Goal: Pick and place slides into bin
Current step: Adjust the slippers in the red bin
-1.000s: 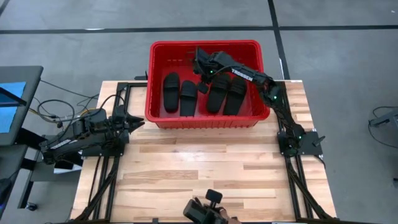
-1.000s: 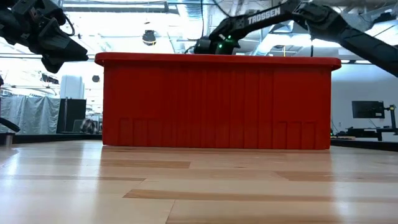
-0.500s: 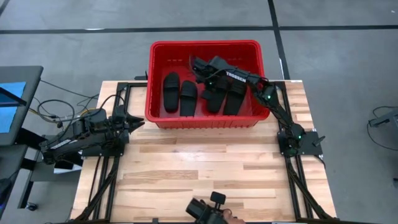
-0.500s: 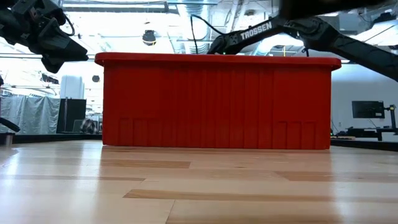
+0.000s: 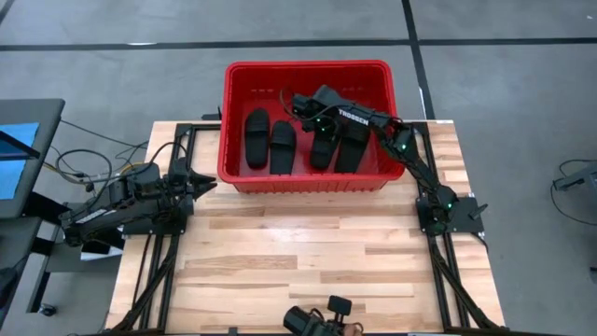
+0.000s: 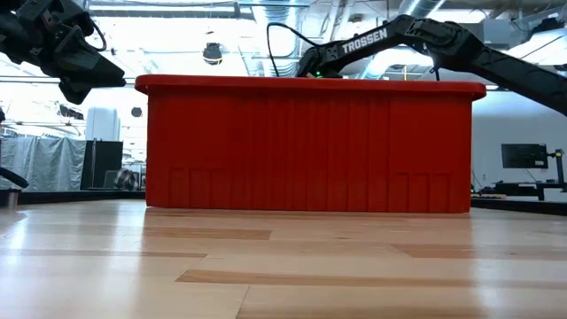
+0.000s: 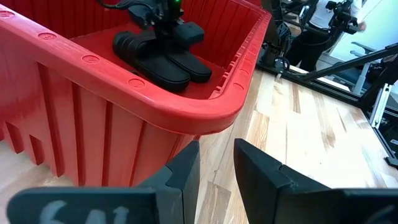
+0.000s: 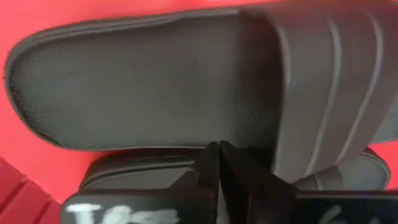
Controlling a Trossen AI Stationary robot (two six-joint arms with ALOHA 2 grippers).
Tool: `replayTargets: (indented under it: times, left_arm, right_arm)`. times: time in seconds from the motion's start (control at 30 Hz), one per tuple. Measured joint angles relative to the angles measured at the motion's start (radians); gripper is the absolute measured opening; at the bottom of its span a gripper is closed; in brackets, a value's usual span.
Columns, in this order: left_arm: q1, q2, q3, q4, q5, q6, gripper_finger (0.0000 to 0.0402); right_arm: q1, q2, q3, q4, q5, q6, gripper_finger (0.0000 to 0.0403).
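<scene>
The red bin [image 5: 308,66] stands at the table's far edge. Several black slides lie flat on its floor: one pair on the left [image 5: 269,140] and one on the right [image 5: 338,147]. My right gripper [image 5: 311,114] reaches into the bin from above, pointing steeply down. It is shut, with its tips [image 8: 219,149] at the edge of a slide's sole [image 8: 155,87], over the sole of a second slide [image 8: 137,171]. My left gripper [image 7: 216,168] waits at the table's left side, open and with nothing in it, facing the bin's wall [image 7: 93,118]. My right gripper's shut fingertips stand at the long edge of a slide's sole [image 8: 205,140], coming from above. I cannot tell whether they touch it. Nothing is between the fingers.
Bare wooden tabletop [image 5: 308,243] lies between the bin and the near edge. Black frame rails [image 5: 163,252] run along both sides. A black device [image 5: 317,322] sits at the near edge. In the low view the bin's wall [image 6: 310,146] hides its contents.
My right gripper has gone down into the bin and tipped from a slant to point steeply down at the right pair of slides. It has stayed shut.
</scene>
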Motion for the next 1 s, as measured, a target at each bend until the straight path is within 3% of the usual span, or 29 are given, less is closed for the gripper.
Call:
replayTargets:
  times: [0.7,1.0]
  left_arm:
    - [0.000,0.000,0.000,0.000,0.000,0.000,0.0089]
    - [0.000,0.000,0.000,0.000,0.000,0.000,0.0089]
  right_arm:
    - [0.011,0.000,0.000,0.000,0.192,-0.004,0.0000]
    - [0.029,-0.017,0.000,0.001,0.192,-0.159,0.0000]
